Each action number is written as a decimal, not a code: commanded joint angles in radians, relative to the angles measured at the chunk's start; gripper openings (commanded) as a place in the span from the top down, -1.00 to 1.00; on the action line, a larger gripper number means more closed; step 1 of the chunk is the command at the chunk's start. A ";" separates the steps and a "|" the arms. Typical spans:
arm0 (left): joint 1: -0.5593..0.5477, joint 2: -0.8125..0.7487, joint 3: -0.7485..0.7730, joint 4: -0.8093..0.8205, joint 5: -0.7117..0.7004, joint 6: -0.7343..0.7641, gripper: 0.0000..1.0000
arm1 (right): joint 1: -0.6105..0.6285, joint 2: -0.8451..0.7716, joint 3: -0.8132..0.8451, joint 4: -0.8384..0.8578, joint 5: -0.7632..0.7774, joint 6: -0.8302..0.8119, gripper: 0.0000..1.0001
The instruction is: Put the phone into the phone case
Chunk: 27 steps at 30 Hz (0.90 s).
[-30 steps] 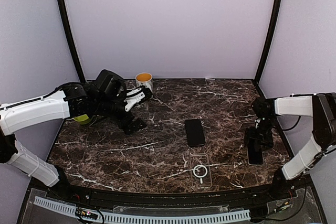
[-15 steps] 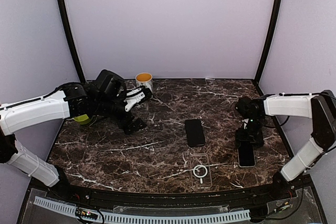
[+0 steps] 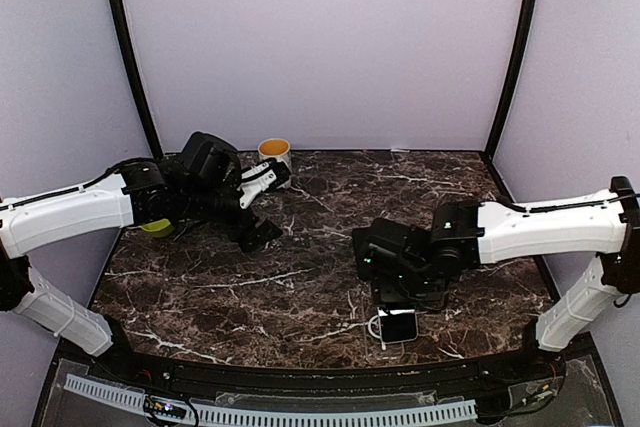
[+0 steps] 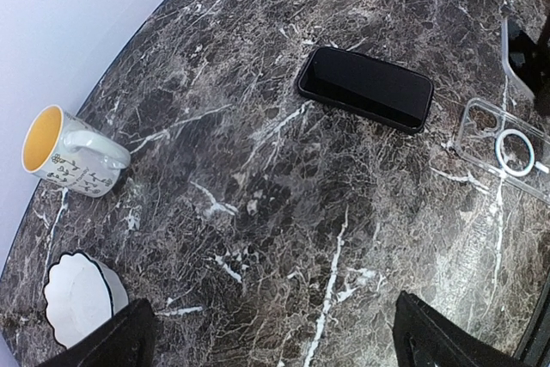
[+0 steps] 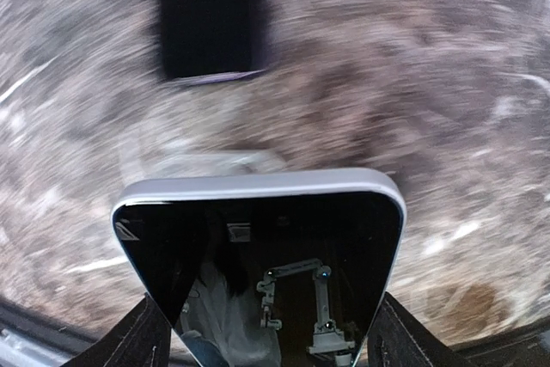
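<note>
The right gripper [image 3: 402, 292] clamps a silver-edged phone [image 5: 258, 251] by its long sides, one finger [image 5: 146, 333] on each flank, dark glossy screen facing the wrist camera. From above, the phone hangs over the clear phone case [image 4: 507, 148], which lies flat near the front edge of the marble table [image 3: 200, 287]; contact between them cannot be made out. A second black phone [image 4: 365, 88] lies just behind the case. The left gripper [image 3: 265, 205] hovers at the back left beside a mug [image 3: 274, 152], jaws spread wide and holding nothing.
</note>
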 commanded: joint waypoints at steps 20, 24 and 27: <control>0.004 0.008 -0.020 0.021 -0.016 -0.006 -0.98 | 0.096 0.276 0.069 0.056 0.030 0.130 1.00; 0.005 0.009 -0.020 0.019 -0.018 -0.005 -0.98 | 0.096 0.267 0.052 0.100 0.016 0.131 1.00; 0.005 0.010 -0.021 0.019 -0.025 -0.001 -0.98 | 0.097 0.275 0.034 0.138 -0.006 0.129 1.00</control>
